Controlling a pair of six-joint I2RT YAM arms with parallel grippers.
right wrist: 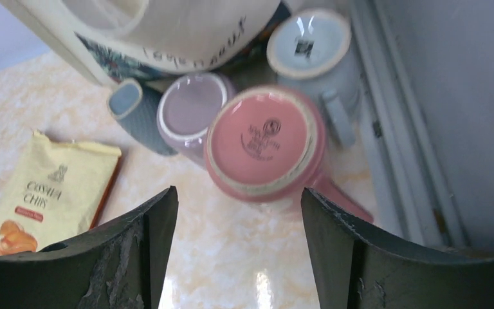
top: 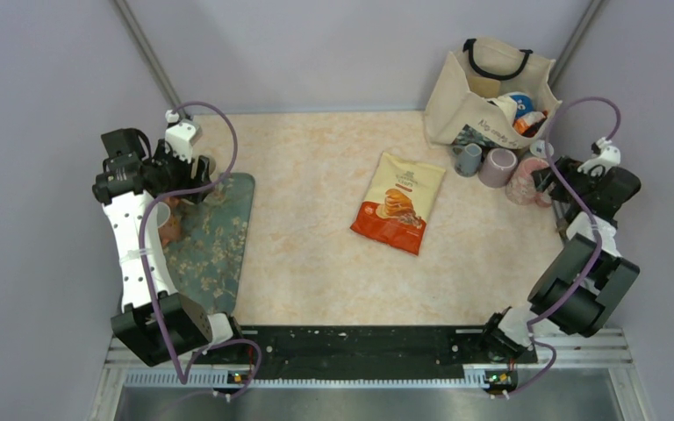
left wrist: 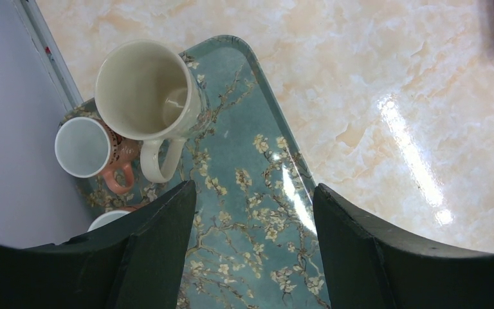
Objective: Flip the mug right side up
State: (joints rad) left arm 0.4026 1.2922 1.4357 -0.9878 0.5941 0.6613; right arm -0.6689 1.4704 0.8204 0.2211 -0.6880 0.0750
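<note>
The pink mug (right wrist: 264, 138) stands upside down at the far right side of the table (top: 316, 246), near the right wall and in front of the cloth tote bag (top: 483, 88). In the right wrist view we see its base with a printed stamp turned up, and its handle points toward the wall side. A lilac mug (right wrist: 193, 106) touches it on one side, a light blue mug (right wrist: 310, 42) stands upside down just behind it, and a grey-blue mug (right wrist: 132, 106) is beside the lilac one.

The right gripper (right wrist: 237, 193) hangs over the pink mug with its two fingers spread wide; they hold nothing and do not touch the mug.

A yellow and red chips bag (top: 399, 202) lies flat near the middle of the table.

The left gripper (left wrist: 254, 187) is also spread apart and empty, above a teal tray (left wrist: 257, 212) with a blossom pattern at the left side of the table. On the tray a tall cream mug (left wrist: 145, 90) stands upright, and a small mug with a pink handle (left wrist: 83, 147) stands upright against it.
</note>
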